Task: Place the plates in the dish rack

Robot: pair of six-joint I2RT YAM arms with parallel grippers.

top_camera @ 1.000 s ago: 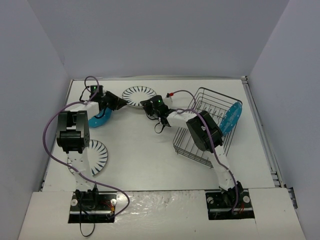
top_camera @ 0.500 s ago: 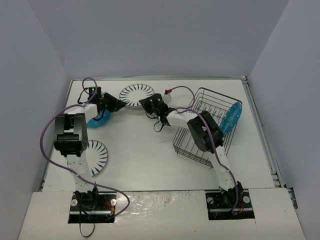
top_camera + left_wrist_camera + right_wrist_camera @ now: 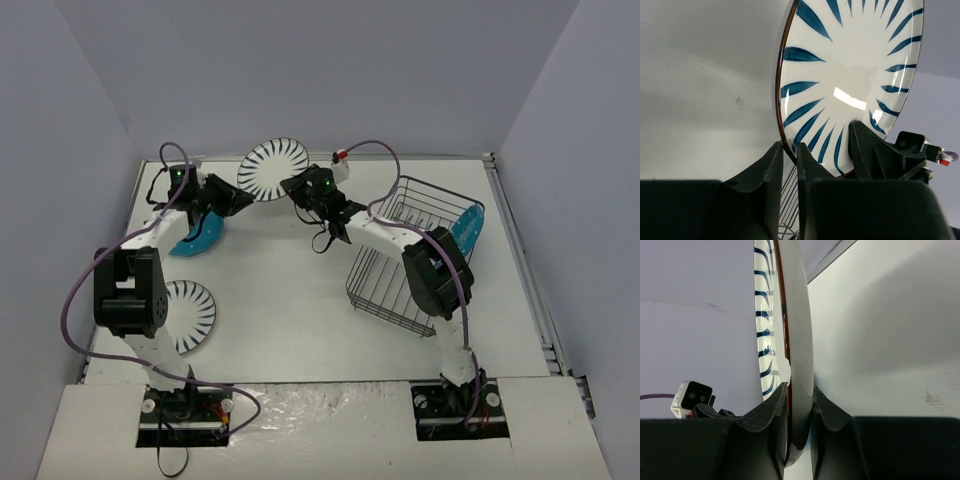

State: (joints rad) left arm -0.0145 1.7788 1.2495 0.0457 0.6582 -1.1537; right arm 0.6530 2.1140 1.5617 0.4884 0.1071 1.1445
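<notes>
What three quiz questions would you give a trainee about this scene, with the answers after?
1. True or false: the far striped plate lies flat on the table.
2. Which arm pinches its rim? A) left only B) right only C) both
3. How many plates stand in the dish rack?
Key: 1. False, it is held on edge. 2. C: the left fingers and the right fingers both clamp it. 3. One, the teal plate.
</notes>
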